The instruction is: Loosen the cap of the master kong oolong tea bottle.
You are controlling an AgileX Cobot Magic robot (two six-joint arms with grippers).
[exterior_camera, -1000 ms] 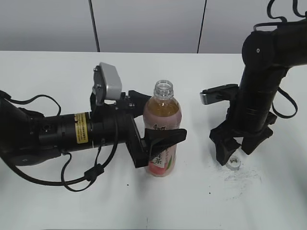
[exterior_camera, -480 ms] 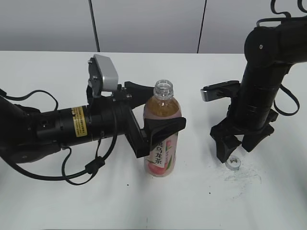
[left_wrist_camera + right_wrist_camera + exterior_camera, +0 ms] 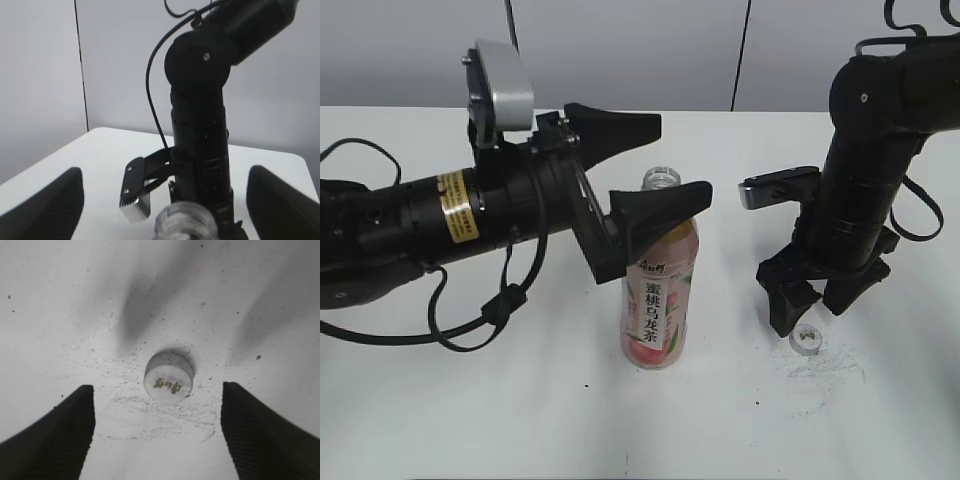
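Exterior view: the master kong oolong tea bottle (image 3: 657, 305) stands upright on the white table (image 3: 470, 410), its threaded neck bare. The cap (image 3: 806, 340) lies flat on the table well to the right of the bottle, so the loosening looks done. The left gripper (image 3: 640, 170) is spread wide level with the bottle's neck, gripping nothing, its near finger crossing in front of the shoulder. The right gripper (image 3: 815, 300) hangs directly above the cap, fingers parted either side and clear of it; this arm is far nearer the cap.
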